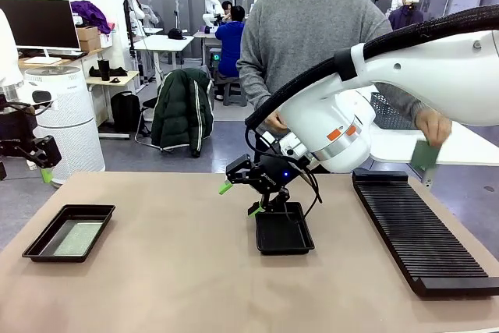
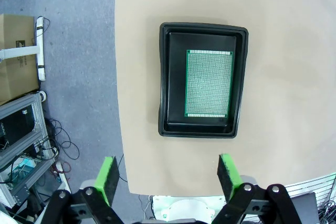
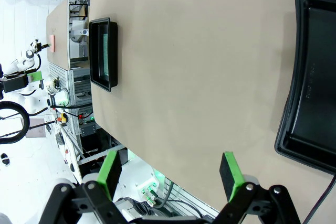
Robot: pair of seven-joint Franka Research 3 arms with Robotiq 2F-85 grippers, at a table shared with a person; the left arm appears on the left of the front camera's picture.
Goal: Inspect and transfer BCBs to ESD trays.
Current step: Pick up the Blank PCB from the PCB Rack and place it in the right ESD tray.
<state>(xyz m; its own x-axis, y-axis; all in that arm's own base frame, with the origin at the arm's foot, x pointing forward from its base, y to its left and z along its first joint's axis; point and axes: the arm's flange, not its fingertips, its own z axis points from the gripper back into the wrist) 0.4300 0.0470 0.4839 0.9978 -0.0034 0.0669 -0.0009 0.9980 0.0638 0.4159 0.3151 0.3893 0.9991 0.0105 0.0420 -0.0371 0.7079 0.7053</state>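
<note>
Nearest the front camera: bare counter [image 1: 156, 294] and the near end of the ribbed rack [image 1: 437, 263] on the right; left tray [image 1: 48, 232] holds the first board [image 1: 76, 237], lying flat. Left wrist view: same tray [image 2: 173, 77] and board [image 2: 209, 83] sit straight ahead of the left end effector [image 2: 168, 178]; jaws wide apart, nothing between them; board's long axis runs away from the wrist, crosswise to the line between the pads. Right end effector [image 1: 240, 198] also spread wide and empty, hovering at the left rim of the middle tray [image 1: 284, 238]; that tray is bare, seen at the right edge of the right wrist view [image 3: 315, 77]. Second board [image 1: 425, 155] is in the person's hand [image 1: 433, 125], past the rack's far end, hanging roughly upright; it lies to the right of and beyond the right end effector, well apart. Right arm is much nearer it than the left; likely next job is taking that board and bringing it back left to the bare tray.
</note>
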